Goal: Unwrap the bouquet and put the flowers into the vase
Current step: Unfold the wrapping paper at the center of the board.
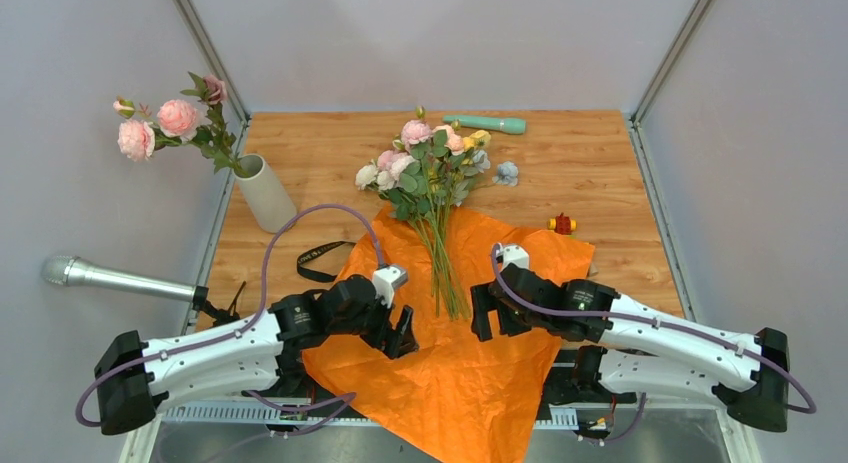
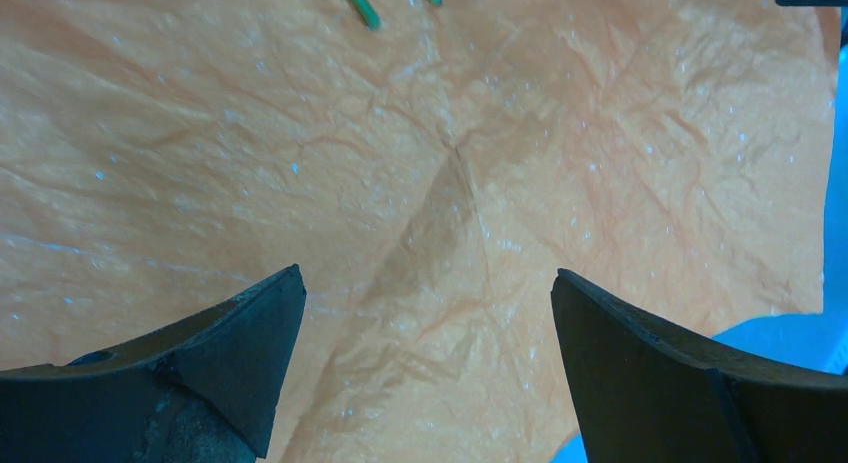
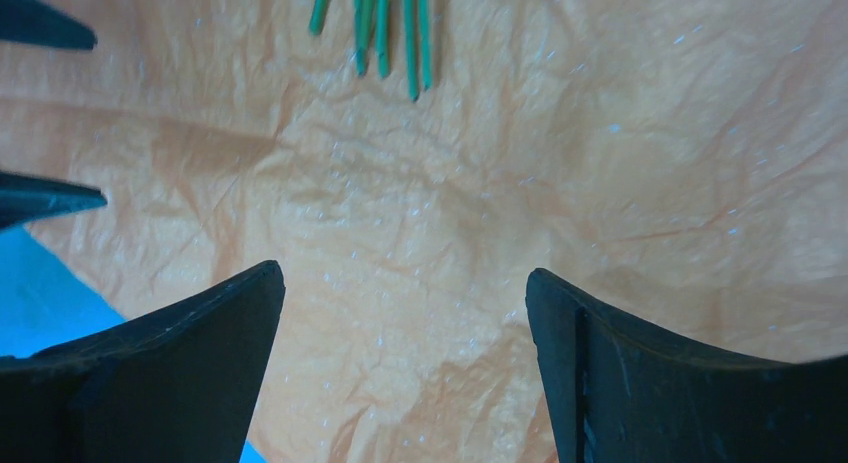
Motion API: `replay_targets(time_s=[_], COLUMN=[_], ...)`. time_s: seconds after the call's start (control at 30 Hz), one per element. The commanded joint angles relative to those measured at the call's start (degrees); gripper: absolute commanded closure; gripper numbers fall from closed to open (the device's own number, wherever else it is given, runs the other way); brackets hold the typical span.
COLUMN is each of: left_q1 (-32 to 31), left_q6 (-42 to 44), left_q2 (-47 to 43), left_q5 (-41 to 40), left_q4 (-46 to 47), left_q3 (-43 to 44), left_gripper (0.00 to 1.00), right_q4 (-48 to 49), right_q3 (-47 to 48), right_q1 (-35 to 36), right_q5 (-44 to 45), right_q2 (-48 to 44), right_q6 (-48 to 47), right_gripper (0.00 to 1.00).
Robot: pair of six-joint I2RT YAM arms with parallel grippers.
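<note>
Paper (image 1: 460,353): lies unfolded and crinkled over the near middle of the table (image 1: 600,163), near corner running over the table's near edge.

Flowers (image 1: 430,168): rest loose on the paper's far part, green stems (image 3: 385,33) pointing toward the arms, heads reaching past the paper's far edge onto bare wood.

Vase (image 1: 265,193): stands well off the paper's far-left side, pink blooms (image 1: 160,123) in it.

Black strap (image 1: 320,261): lies just left of the paper.

Left arm (image 1: 240,348): hovers over the paper's left side, jaws spread wide, gripping nothing, only paper beneath.

Right arm (image 1: 650,333): hangs over the paper's right side, jaws likewise wide apart and empty, stem ends just ahead of them.

Teal wand (image 1: 485,124): lies well beyond the paper's far edge.

Pale blue bloom (image 1: 507,172) and small red-and-yellow toy (image 1: 563,223): sit off the paper's far-right edge, the toy nearer to it.
</note>
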Motion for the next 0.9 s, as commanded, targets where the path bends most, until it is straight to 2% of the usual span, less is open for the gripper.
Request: replay_targets(time_s=[0.0, 0.2, 0.43, 0.6, 0.87], left_q1=[-0.10, 1.87, 11.65, 16.31, 17.71], left_q6=[0.64, -1.67, -5.79, -8.40, -10.27], left_q2=[3.81, 10.28, 6.31, -0.61, -9.58], left_q5=[-7.26, -8.23, -4.84, -4.92, -6.48], left_q4=[7.29, 15.66, 22.31, 21.28, 13.65], left_q3=[3.80, 0.69, -8.60, -14.66, -16.51], left_gripper=[0.00, 0.00, 0.00, 0.00, 0.00], right_q4=[7.42, 20.45, 23.39, 25.07, 24.61], right_q3=[-1.06, -8.58, -13.80, -17.74, -20.41], right_q1=[-6.50, -21.12, -33.43, -43.15, -49.56], right_q5=[6.08, -4.50, -10.27, -16.88, -18.38], right_q2=[-0.21, 1.06, 1.53, 0.49, -0.92], right_q6=[-5.85, -11.54, -14.32, -14.44, -14.86], right_gripper=[0.07, 0.07, 0.07, 0.07, 0.07])
